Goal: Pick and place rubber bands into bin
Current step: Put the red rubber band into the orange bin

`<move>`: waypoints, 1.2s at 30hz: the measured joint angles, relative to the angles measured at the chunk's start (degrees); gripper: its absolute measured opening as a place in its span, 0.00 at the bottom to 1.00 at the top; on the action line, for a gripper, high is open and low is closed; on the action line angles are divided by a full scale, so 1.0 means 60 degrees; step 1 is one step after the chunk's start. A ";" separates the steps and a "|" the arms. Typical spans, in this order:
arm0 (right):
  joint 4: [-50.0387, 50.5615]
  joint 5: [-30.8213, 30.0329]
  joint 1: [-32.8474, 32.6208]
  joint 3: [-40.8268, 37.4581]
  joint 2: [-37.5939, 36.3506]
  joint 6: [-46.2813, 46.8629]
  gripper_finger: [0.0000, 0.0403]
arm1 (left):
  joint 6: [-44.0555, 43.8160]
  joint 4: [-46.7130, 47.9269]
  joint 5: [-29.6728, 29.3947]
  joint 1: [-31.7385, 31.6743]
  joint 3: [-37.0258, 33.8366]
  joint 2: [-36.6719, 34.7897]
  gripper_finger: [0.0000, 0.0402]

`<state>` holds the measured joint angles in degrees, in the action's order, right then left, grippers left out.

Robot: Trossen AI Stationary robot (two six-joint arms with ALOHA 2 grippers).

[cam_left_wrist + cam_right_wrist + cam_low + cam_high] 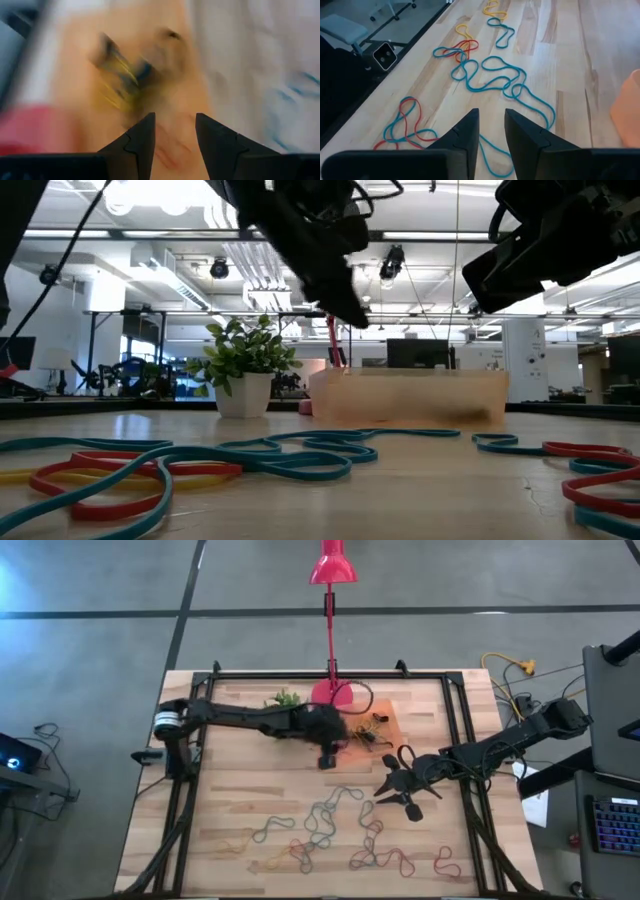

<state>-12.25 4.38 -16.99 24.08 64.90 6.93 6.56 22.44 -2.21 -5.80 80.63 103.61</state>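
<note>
1. The table (250, 790) has a pale wooden plank top inside a dark metal frame.
2. Rubber bands (330, 825) lie loose across its near half, teal, red, yellow and orange, many overlapping.
3. The bin (395, 720), translucent orange, sits at the far side, right of centre.
4. A few bands (372, 730) lie inside the bin.
5. A pink lamp base (330, 693) stands just left of the bin.
6. A small potted plant (285, 699) stands left of the lamp base.

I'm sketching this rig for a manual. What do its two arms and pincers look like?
Both arms are dark, jointed and slim. The left arm has a white band near its base. Each pincer, left and right, has two tapering black fingers with straight inner edges.
</note>
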 joint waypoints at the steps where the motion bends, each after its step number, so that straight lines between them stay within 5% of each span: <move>1: 0.0015 0.0000 -0.0001 0.0000 0.0004 -0.0003 0.20 | -0.0268 0.0635 0.0342 0.0098 -0.0047 -0.0150 0.31; 9: -0.0018 0.0000 0.0002 -0.0018 0.0004 -0.0181 0.18 | -0.2577 0.4203 0.1874 0.1531 -0.0623 -0.0796 0.31; 23: -0.0062 -0.0007 0.0002 -0.0018 0.0004 -0.0135 0.17 | -0.5755 0.4245 0.2036 0.4014 -0.2027 -0.0881 0.31; 36: -0.0043 0.0572 -0.1017 0.0294 0.0830 0.1027 0.22 | -0.6290 0.3482 0.2003 0.4310 -0.2324 -0.0870 0.31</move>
<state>-12.51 7.81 -23.09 25.84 69.89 13.10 -31.18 43.33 9.80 20.05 66.69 98.39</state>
